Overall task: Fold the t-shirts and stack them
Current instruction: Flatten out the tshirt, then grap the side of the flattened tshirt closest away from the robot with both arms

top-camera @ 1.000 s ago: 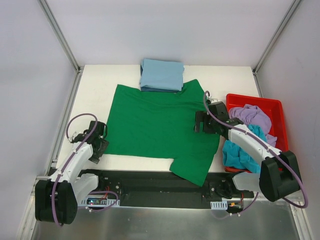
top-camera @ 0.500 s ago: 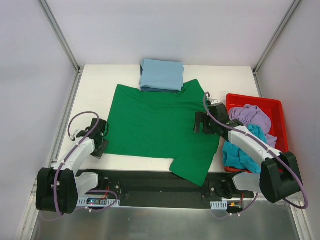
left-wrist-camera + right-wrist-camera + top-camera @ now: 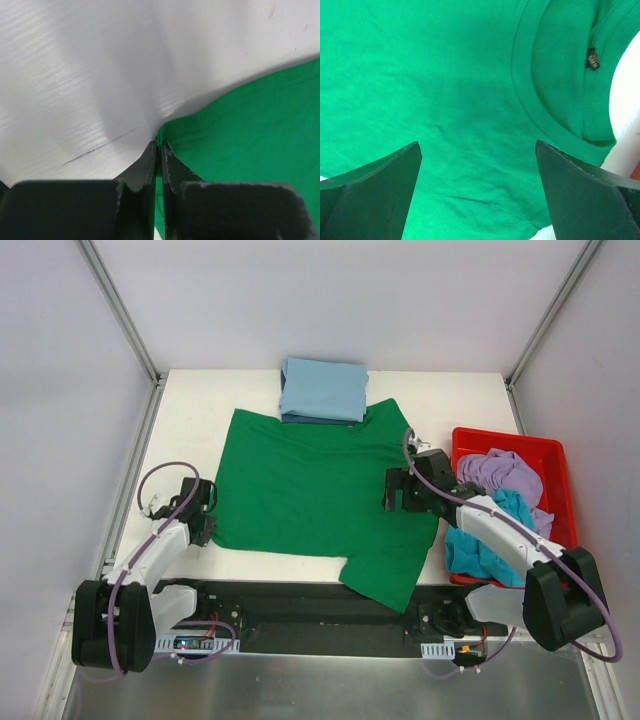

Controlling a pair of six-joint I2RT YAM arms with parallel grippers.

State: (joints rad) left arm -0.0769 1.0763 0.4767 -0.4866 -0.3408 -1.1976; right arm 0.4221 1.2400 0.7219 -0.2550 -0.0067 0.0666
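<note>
A dark green t-shirt (image 3: 310, 490) lies spread flat on the white table (image 3: 190, 420). My left gripper (image 3: 207, 530) sits at its near left corner, shut on the hem; in the left wrist view the gripper (image 3: 159, 146) pinches a sliver of the green cloth (image 3: 250, 130). My right gripper (image 3: 392, 492) hovers open over the shirt's right side, near the collar (image 3: 520, 95); its jaws (image 3: 477, 150) stand wide with only green cloth (image 3: 445, 75) below them. A folded light blue t-shirt (image 3: 322, 390) rests at the back, overlapping the green one's far edge.
A red tub (image 3: 505, 436) stands at the right edge, holding a crumpled lilac t-shirt (image 3: 505, 472) and a teal t-shirt (image 3: 480, 545) that spills over its near left rim. A green sleeve (image 3: 385, 575) hangs toward the black base rail (image 3: 300, 605).
My left gripper has closed on the green shirt's near left corner after edging in toward it. The right gripper drifted slightly left and stayed open.
</note>
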